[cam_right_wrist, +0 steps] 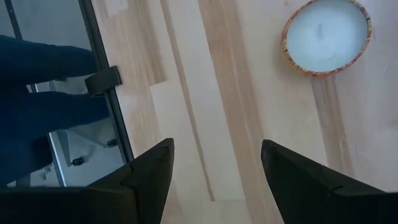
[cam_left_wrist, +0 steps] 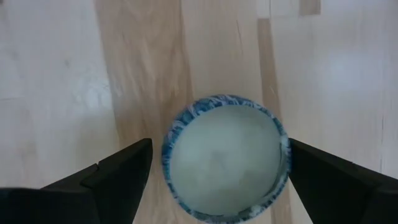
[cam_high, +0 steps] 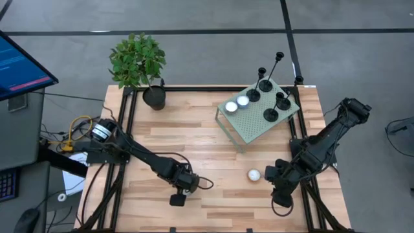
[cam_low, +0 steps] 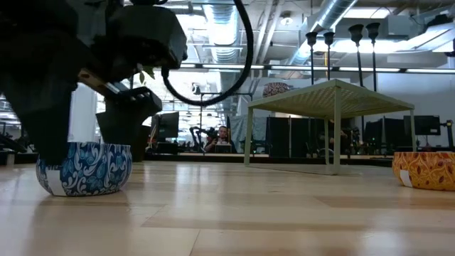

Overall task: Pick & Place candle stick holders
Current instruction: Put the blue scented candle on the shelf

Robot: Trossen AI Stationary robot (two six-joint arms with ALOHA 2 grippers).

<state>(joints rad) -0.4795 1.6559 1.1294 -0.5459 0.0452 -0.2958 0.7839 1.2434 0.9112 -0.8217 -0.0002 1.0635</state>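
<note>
Candle stick holders (cam_high: 270, 90) stand on the stand (cam_high: 249, 129), behind a candle (cam_high: 253, 175).

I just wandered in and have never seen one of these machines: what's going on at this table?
Two robot arms work over a wooden table. The left gripper hangs open around a blue-patterned candle near the table's front. The right gripper is open and empty; an orange-patterned candle lies close by. Four black candle stick holders stand on a small green stand at the back, beside two white candles.

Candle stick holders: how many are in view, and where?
4, all on the green rack at the table's far right: and. None looks hidden.
</note>
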